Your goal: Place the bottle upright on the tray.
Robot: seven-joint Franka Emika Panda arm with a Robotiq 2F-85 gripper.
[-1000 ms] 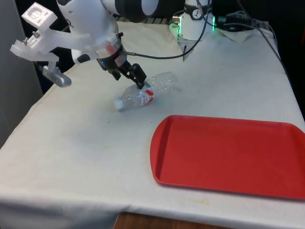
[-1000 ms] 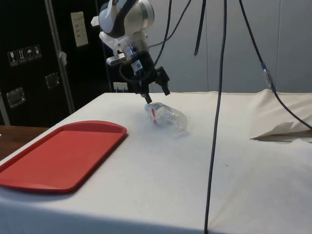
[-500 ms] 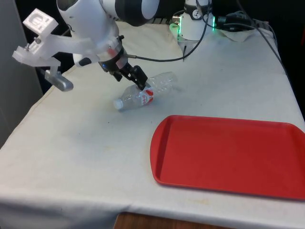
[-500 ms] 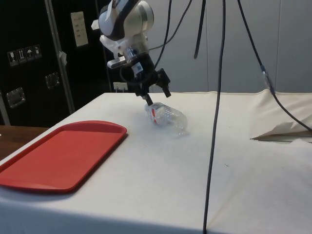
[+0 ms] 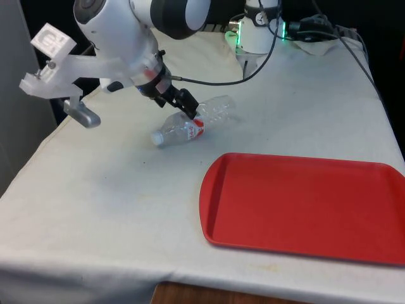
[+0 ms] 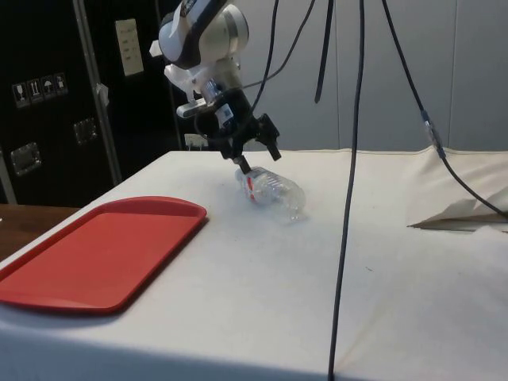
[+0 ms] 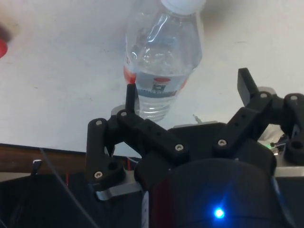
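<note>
The bottle (image 5: 192,124) is clear, glossy plastic with ridged walls, a white plastic cap (image 7: 183,4) and a red-and-white printed label (image 6: 252,187) around its middle. The tray (image 5: 304,205) beside the bottle is smooth red plastic with a soft sheen. The cloth (image 5: 114,190) under the bottle is matt white fabric, faintly stained and creased. The gripper (image 7: 187,95) above the bottle is matt black plastic with small metal screws.
</note>
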